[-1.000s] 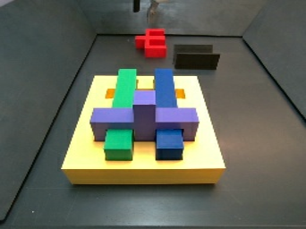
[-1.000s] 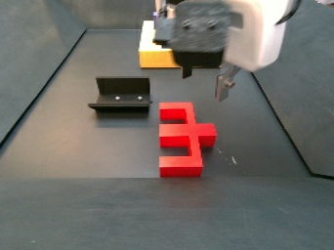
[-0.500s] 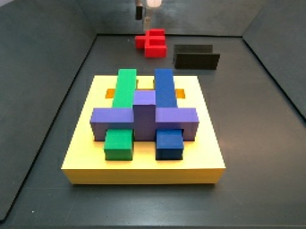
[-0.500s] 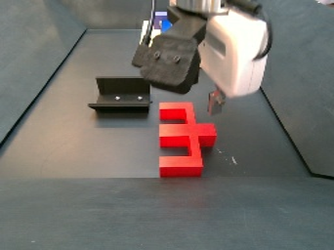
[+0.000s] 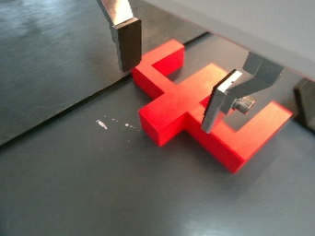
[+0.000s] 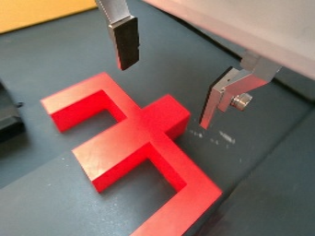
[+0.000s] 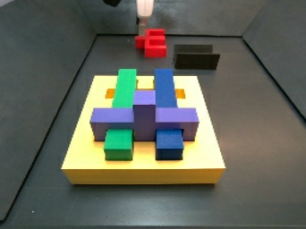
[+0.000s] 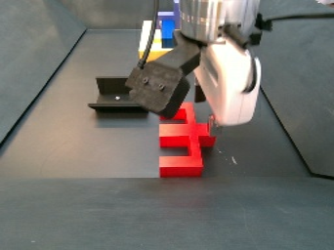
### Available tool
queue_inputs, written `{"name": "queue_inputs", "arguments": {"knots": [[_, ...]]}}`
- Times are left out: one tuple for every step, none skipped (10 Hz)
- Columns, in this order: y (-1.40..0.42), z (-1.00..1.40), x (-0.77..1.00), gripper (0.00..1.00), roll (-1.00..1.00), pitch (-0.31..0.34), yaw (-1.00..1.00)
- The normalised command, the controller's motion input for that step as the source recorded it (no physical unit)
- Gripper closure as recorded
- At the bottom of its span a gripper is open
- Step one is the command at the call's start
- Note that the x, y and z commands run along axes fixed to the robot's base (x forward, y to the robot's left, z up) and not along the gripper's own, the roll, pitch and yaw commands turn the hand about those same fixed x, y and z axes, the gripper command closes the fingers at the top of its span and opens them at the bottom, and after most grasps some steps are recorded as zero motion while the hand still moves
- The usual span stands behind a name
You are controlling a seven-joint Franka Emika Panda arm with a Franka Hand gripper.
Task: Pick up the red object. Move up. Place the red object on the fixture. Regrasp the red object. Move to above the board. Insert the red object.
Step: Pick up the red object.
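Dark grey flooring, walled in on its sides, carries everything in this rig. At the far end in a side view lies the red object, flat on the floor, with the fixture just beside it to the right and the board well apart at the near end, loaded with green, blue and purple blocks.

The gripper hangs above the red object with its fingers spread apart and nothing between them; in both wrist views one silver plate stands on either side of the piece's central stem, clear of it and not touching. In a side view the gripper's body hides only part of the red object beneath.

The piece looks rigid and solid, with flat faces and crisp square edges, probably a light plastic or printed block. It should not deform under a squeeze, though its smooth faces could slip if gripped off-centre. The stem seems the natural place to take hold: its two parallel sides suit the flat pads, and a grip near the middle should keep the wide bar from tilting when lifted.
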Motion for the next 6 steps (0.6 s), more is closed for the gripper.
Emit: {"name": "queue_inputs", "arguments": {"knots": [[0.00, -0.39, 0.00, 0.00, -0.22, -0.250, -0.49], [0.04, -0.40, 0.00, 0.00, -0.24, -0.251, -0.47], [0.09, -0.40, -0.10, 0.00, -0.25, -0.266, -0.40], [0.13, -0.32, -0.16, 0.00, -0.27, -0.259, -0.36], [0.11, -0.33, -0.18, 0.00, -0.26, -0.269, -0.32], [0.07, -0.34, -0.14, 0.00, -0.25, -0.276, -0.33]]}}
